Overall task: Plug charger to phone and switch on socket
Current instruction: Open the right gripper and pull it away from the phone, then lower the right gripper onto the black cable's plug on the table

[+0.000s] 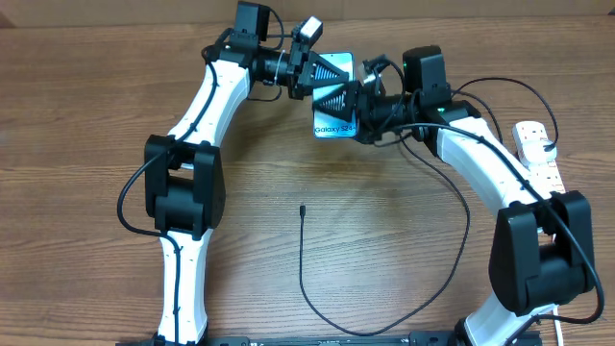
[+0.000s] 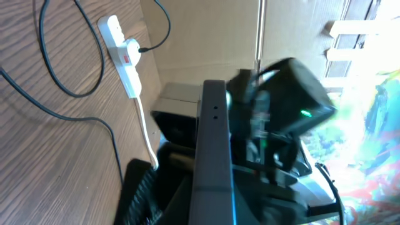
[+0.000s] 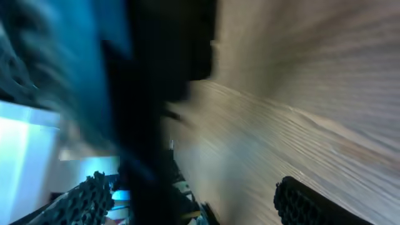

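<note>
The phone (image 1: 333, 123), its blue screen reading "Galaxy S24", hangs above the back middle of the table between both arms. My left gripper (image 1: 322, 79) is shut on its far end; in the left wrist view the phone (image 2: 212, 144) runs edge-on out of the jaws. From the right, my right gripper (image 1: 358, 113) stands open around the near end, its pads (image 3: 303, 201) spread wide, and the phone (image 3: 150, 94) is a dark blur by the left pad. The charger tip (image 1: 302, 208) lies loose on the table, its black cable (image 1: 317, 308) looping forward and right. The socket (image 1: 538, 154) lies at the right edge.
The socket (image 2: 122, 53) shows red switches, a plug and a white cord (image 2: 147, 134) trailing toward me. Black cable (image 2: 69, 87) loops beside it. A brown wall (image 1: 480, 19) runs along the back of the table.
</note>
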